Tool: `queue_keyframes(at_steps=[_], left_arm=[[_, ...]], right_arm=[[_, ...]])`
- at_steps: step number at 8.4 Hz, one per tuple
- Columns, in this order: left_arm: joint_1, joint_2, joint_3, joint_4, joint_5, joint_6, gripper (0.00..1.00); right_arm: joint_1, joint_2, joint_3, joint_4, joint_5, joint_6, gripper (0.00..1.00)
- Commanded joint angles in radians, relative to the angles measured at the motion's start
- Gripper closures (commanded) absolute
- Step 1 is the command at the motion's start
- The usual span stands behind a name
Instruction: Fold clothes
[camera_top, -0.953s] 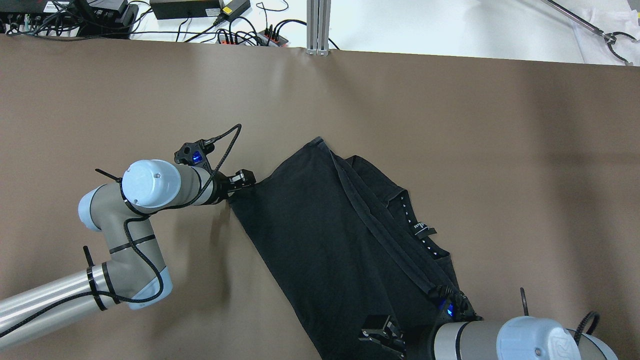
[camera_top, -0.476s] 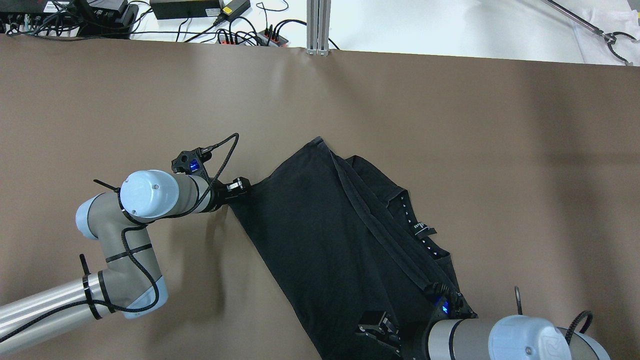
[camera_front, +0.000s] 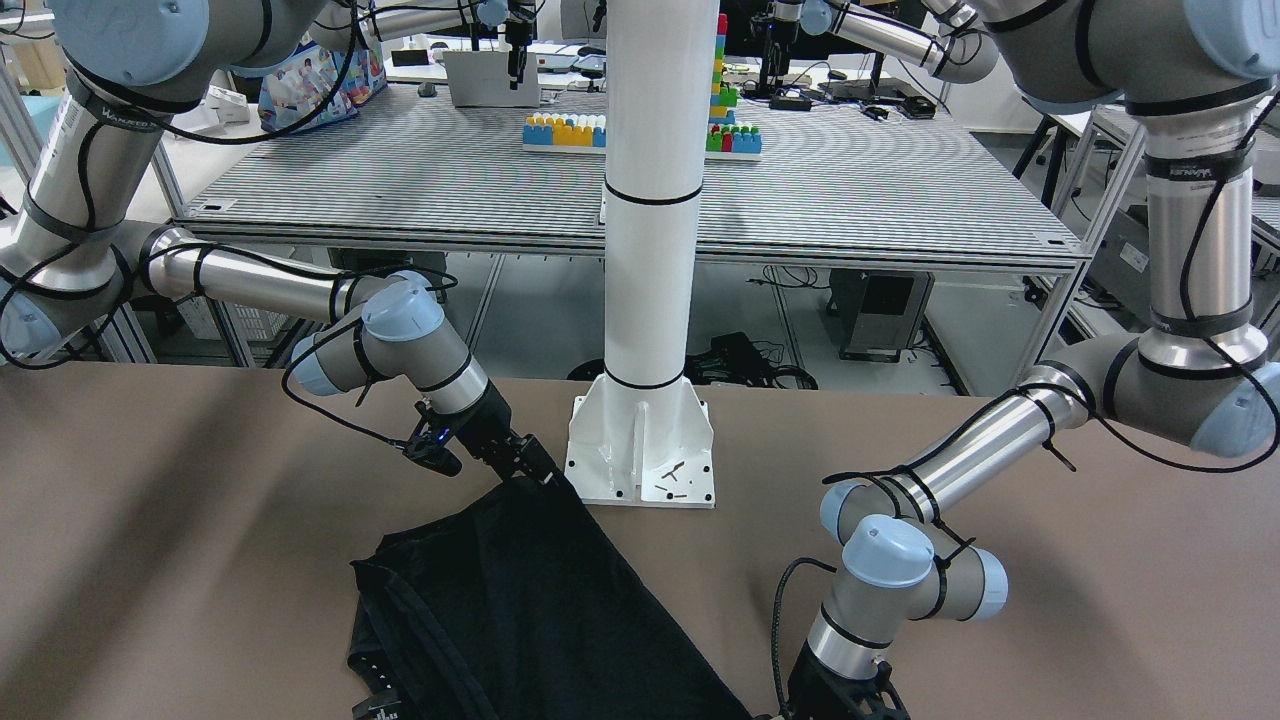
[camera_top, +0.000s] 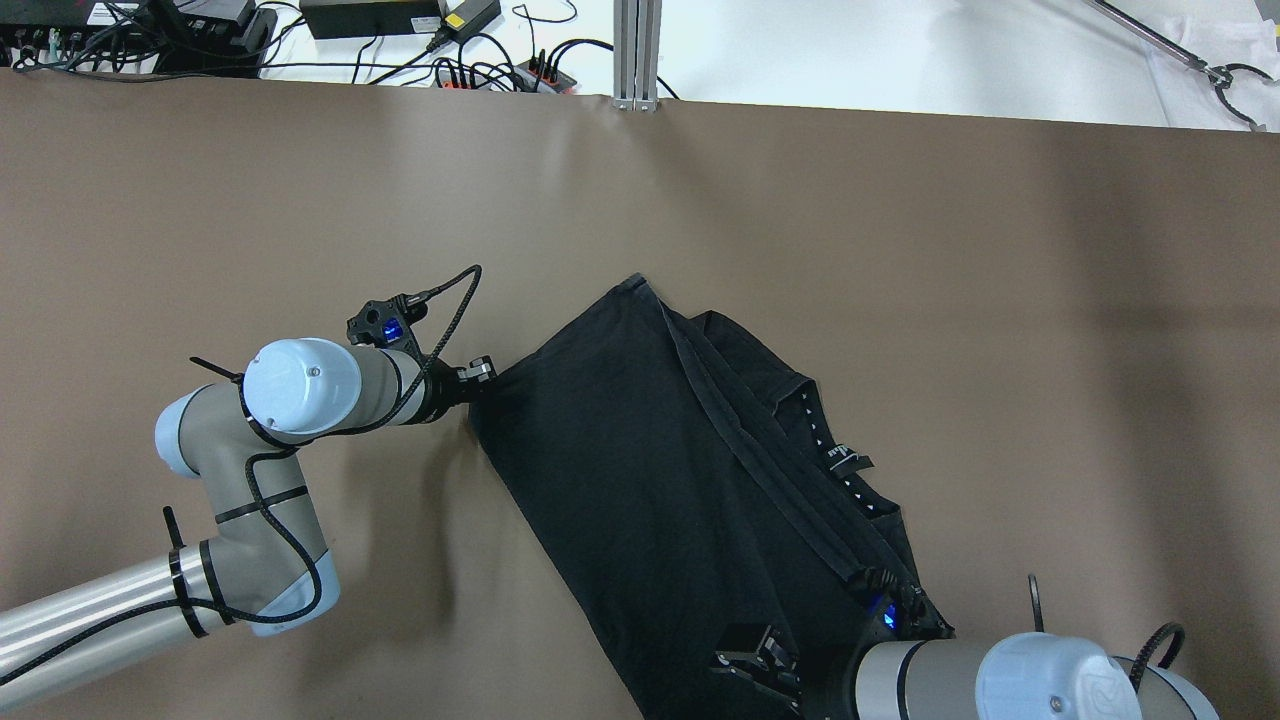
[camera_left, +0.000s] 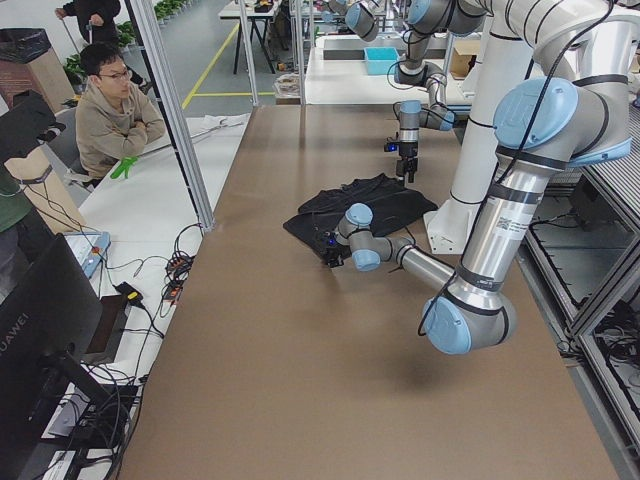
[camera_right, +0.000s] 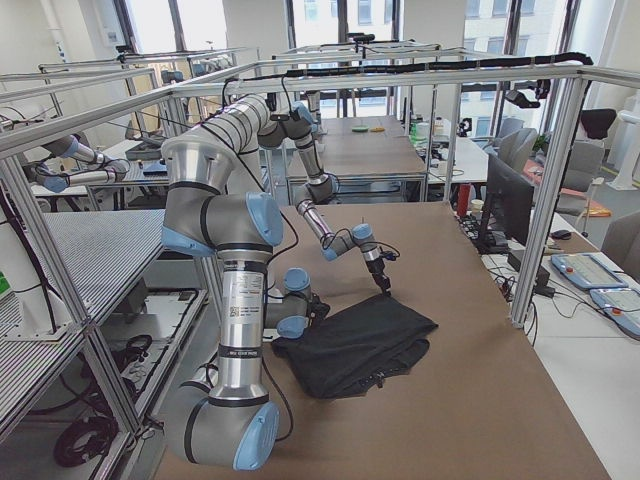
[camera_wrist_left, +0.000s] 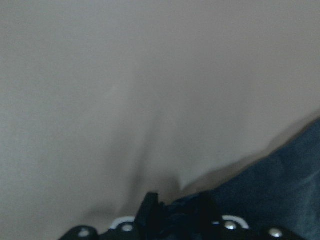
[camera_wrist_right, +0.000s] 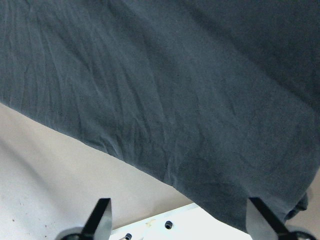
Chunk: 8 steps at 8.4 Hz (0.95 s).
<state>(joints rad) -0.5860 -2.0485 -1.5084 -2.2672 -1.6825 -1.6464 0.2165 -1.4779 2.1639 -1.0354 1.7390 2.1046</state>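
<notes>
R pincer (camera_top: 746, 654) spread wide over near edge of black garment (camera_top: 640, 480). L pincer (camera_top: 482, 371) closing on its left corner. Garment lies mostly flat on tabletop (camera_top: 950, 300), center-right, w/ white marks on the right fold.

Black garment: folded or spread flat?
Folded over, partly: in the overhead view the black garment has one layer doubled over another, whose labelled edge shows along the right side.

Silver tubes, grey joint housings and pale blue round caps (camera_top: 300, 385) on left arm (camera_top: 240, 500) and right arm (camera_top: 930, 672). Black braided cable (camera_top: 455, 290) held by black ties (camera_top: 185, 592). Black too: left pincer (camera_top: 488, 375) and right pincer (camera_top: 750, 665). Blue wrist light (camera_top: 390, 327).
</notes>
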Motion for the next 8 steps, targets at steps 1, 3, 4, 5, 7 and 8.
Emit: queue_keyframes(at_steps=[1, 3, 4, 5, 7, 8], left_arm=[[-0.03, -0.022, 0.0, 0.011, -0.025, 0.025, 1.0], [-0.167, -0.074, 0.066, 0.043, -0.111, 0.185, 1.0], [-0.214, -0.204, 0.218, 0.044, -0.115, 0.222, 1.0], [-0.241, -0.363, 0.39, 0.044, -0.115, 0.224, 1.0], [-0.247, -0.647, 0.688, 0.04, -0.106, 0.217, 1.0], [-0.241, -0.695, 0.758, 0.025, -0.105, 0.218, 1.0]], right_arm=[[-0.002, -0.004, 0.001, 0.0, 0.001, -0.001, 0.05], [-0.002, -0.002, 0.002, 0.0, 0.001, -0.001, 0.05], [0.003, -0.002, 0.004, 0.001, 0.001, -0.003, 0.05], [0.01, -0.002, 0.001, 0.0, 0.001, -0.02, 0.05], [0.023, -0.001, 0.001, 0.003, -0.001, -0.069, 0.05], [0.026, -0.001, 0.001, 0.003, -0.003, -0.07, 0.05]])
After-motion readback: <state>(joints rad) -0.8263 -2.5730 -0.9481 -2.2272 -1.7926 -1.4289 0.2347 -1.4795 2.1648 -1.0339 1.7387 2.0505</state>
